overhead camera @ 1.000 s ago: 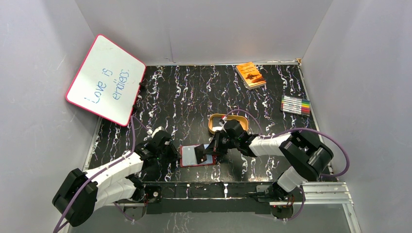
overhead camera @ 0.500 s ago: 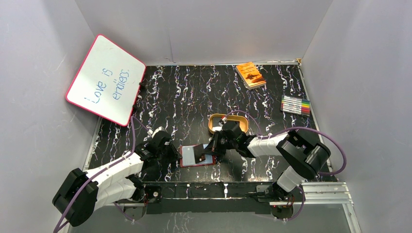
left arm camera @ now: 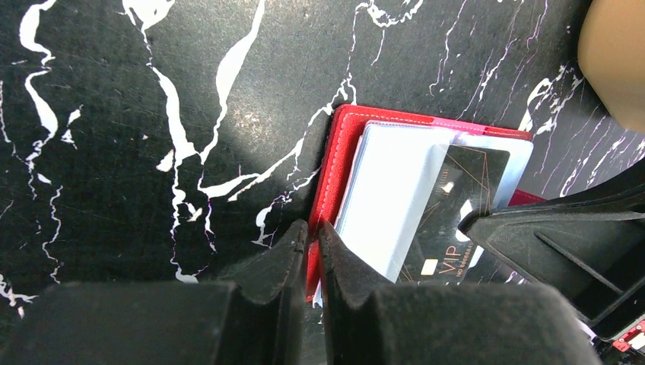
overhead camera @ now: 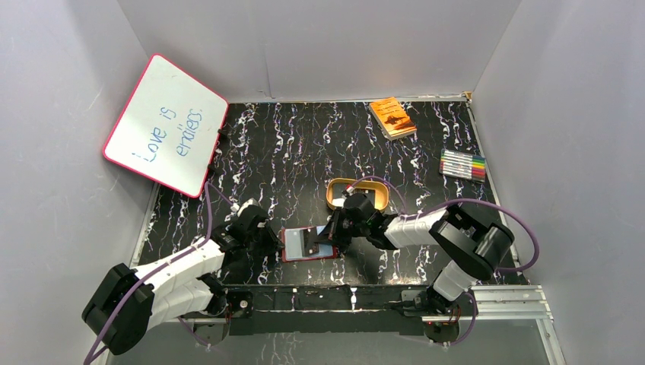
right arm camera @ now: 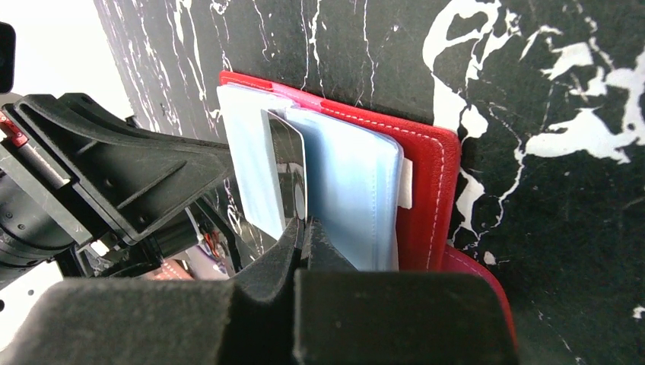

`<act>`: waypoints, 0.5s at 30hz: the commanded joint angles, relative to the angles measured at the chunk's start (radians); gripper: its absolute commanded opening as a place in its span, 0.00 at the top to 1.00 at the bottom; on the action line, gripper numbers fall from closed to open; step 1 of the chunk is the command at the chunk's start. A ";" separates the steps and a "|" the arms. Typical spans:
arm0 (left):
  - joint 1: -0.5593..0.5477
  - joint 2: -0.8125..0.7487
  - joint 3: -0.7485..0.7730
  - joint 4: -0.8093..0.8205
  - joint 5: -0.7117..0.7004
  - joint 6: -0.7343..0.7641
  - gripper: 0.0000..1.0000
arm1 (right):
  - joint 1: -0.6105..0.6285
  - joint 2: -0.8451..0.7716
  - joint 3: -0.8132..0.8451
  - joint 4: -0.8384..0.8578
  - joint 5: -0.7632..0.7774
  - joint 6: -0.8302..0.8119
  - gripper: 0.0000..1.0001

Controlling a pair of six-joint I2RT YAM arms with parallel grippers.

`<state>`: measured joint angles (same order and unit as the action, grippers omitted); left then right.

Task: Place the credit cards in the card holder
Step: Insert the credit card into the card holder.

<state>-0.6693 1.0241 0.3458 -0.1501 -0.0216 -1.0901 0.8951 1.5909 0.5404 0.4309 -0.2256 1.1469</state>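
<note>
The dark red card holder [overhead camera: 298, 245] lies open on the table near the front edge, its pale blue sleeves [left arm camera: 392, 190] showing. My left gripper [left arm camera: 313, 237] is shut on the left edge of the holder's red cover [left arm camera: 335, 171]. A black credit card [left arm camera: 456, 201] marked VIP sits slanted, partly among the sleeves. My right gripper [right arm camera: 306, 226] is shut on this card [right arm camera: 287, 160], seen edge-on between the sleeves over the red cover [right arm camera: 430, 190]. In the top view my left gripper [overhead camera: 278, 242] and right gripper [overhead camera: 332, 237] flank the holder. Other credit cards are in view in the gold tray.
A gold oval tray [overhead camera: 357, 194] stands just behind the right gripper. An orange book [overhead camera: 392, 117] and a pack of markers [overhead camera: 462, 164] lie at the back right. A pink-framed whiteboard [overhead camera: 166, 125] leans on the left wall.
My left gripper's jaws have closed in on the holder's left edge. My right gripper has shifted slightly left with the black card, further over the holder.
</note>
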 commanded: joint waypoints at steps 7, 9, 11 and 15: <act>0.003 0.018 -0.039 -0.059 0.018 0.002 0.93 | 0.043 0.041 0.034 -0.045 0.062 -0.004 1.00; 0.002 0.015 -0.039 -0.060 0.018 0.002 0.93 | 0.046 0.036 0.039 -0.049 0.062 -0.015 1.00; 0.003 0.012 -0.039 -0.063 0.018 0.002 0.94 | 0.048 0.032 0.045 -0.055 0.058 -0.028 1.00; 0.002 0.010 -0.039 -0.063 0.018 0.002 0.94 | 0.049 0.025 0.056 -0.064 0.044 -0.049 0.97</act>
<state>-0.6674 1.0225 0.3408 -0.1432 -0.0174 -1.0931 0.9318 1.6146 0.5720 0.4259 -0.1947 1.1461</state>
